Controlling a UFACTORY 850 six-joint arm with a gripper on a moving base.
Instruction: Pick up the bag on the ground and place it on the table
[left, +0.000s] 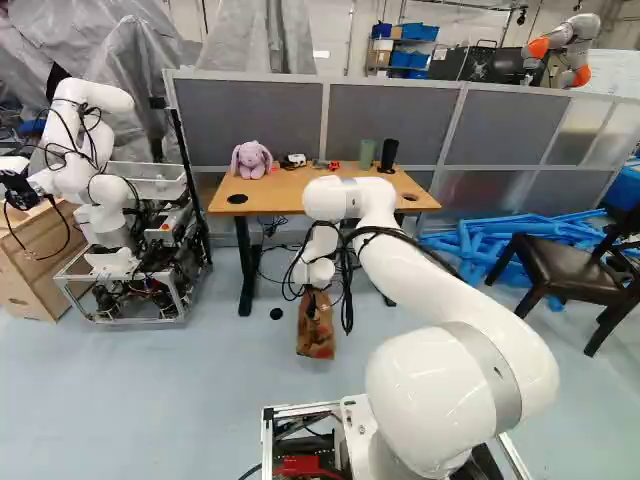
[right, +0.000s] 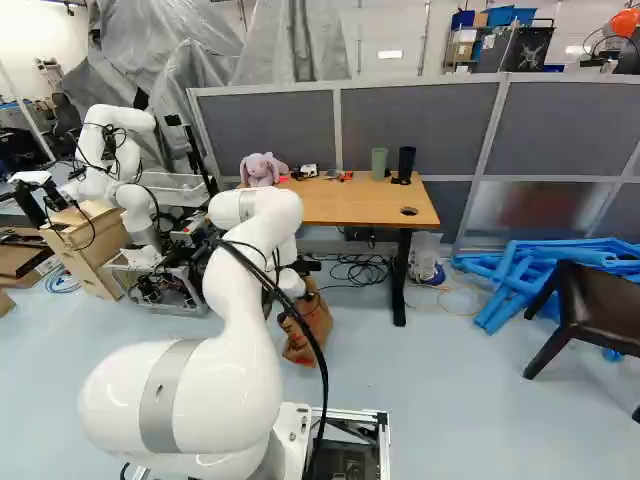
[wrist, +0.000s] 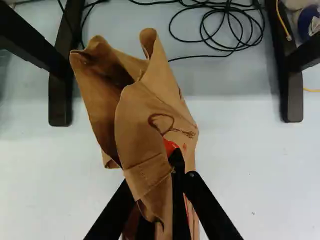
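Observation:
The gripper (right: 303, 267) is at the top of the brown paper bag (right: 308, 325), partly hidden by the arm in the right base view. In the wrist view, the black fingers of the gripper (wrist: 177, 172) are closed on the crumpled paper of the bag (wrist: 145, 120), with folds covering part of them. Its open mouth spreads ahead of the fingers. The bag (left: 316, 330) hangs upright below the arm in the left base view; whether its bottom touches the floor I cannot tell. Behind it stands the table (right: 350, 207) with a wooden top.
A purple plush toy (left: 251, 160), a green cup (right: 379, 163) and a black cup (right: 405, 164) stand on the table. Black table legs (right: 400, 280) and coiled cables (wrist: 230, 25) lie beyond the bag. Another robot (left: 95, 190) stands left, a dark chair (left: 560, 270) right.

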